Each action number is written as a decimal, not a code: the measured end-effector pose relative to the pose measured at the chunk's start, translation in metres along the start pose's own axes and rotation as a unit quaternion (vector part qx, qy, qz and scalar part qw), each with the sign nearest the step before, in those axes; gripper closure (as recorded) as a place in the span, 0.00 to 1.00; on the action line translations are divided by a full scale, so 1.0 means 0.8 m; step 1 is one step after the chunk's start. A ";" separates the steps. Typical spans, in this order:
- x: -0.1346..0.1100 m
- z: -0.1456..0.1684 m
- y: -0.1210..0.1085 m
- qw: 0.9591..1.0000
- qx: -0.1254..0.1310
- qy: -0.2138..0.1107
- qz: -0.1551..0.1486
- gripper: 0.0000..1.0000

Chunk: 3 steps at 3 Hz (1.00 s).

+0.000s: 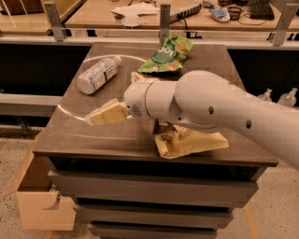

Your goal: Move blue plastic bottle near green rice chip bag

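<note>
1. Dark brown, the top of a drawer cabinet [205, 70] fills the middle of the view, with a cluttered wooden desk [93, 11] behind it at 12 o'clock.
2. The gripper [93, 117] is cream-coloured. It hangs over the left half of the top and points toward 9 o'clock. It is open.
3. The white arm [210, 105] runs from the gripper toward 3 to 4 o'clock and leaves the view at the right edge.
4. The blue plastic bottle [97, 74] lies on its side at 12 o'clock from the gripper, apart from it. Its white cap points toward 1 to 2 o'clock.
5. The green rice chip bag [166, 55] lies near the back edge, between 1 and 2 o'clock from the gripper. From the bottle it sits at about 2 o'clock, with a strip of bare top between the two.
6. A brown-and-cream snack bag [191, 140] lies flat near the front edge, between 3 and 4 o'clock from the gripper and partly under the arm.
7. An open cardboard box [42, 205] stands on the floor at 7 o'clock, beside the cabinet.
</note>
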<state>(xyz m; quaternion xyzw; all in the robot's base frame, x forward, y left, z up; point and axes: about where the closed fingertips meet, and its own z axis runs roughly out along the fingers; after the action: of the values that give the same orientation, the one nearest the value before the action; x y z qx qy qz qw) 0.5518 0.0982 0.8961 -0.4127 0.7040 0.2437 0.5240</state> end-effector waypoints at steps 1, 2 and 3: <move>-0.013 0.027 0.000 0.999 0.019 -0.044 0.022 0.00; -0.015 0.059 0.008 0.996 0.051 -0.058 0.038 0.00; -0.007 0.078 -0.003 0.988 0.133 -0.035 0.064 0.00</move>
<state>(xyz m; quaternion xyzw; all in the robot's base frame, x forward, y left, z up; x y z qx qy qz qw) 0.5878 0.1477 0.8811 -0.2849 0.7362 0.1950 0.5821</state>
